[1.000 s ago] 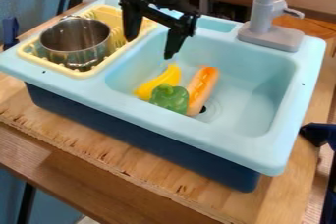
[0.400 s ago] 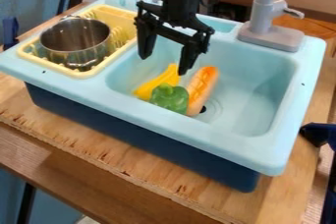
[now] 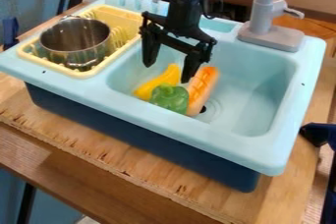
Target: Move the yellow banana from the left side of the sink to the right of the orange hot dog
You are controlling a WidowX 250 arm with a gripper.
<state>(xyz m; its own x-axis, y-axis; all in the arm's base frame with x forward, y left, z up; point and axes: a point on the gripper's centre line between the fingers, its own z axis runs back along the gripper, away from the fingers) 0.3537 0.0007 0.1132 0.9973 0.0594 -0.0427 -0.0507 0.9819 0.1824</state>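
Note:
The black gripper [image 3: 166,73] hangs open over the left part of the light blue sink basin [image 3: 256,95], nothing between its fingers. Its right fingertip is nearest to the top of the toy hot dog in a bun [image 3: 202,87], and its left one is above and left of the yellow banana [image 3: 165,77]. In front of the banana lies a green bell pepper [image 3: 170,98], close against the hot dog's left side. Whether the right fingertip touches anything I cannot tell.
A metal pot [image 3: 76,41] stands in the yellow dish rack [image 3: 84,74] at the sink's left. A grey faucet [image 3: 266,29] rises at the back right rim. Dark blue parts [image 3: 318,134] stand at the right edge.
My gripper has moved right and lower, from above the rack's edge and basin to over the banana and hot dog. The toys and pot have stayed in place.

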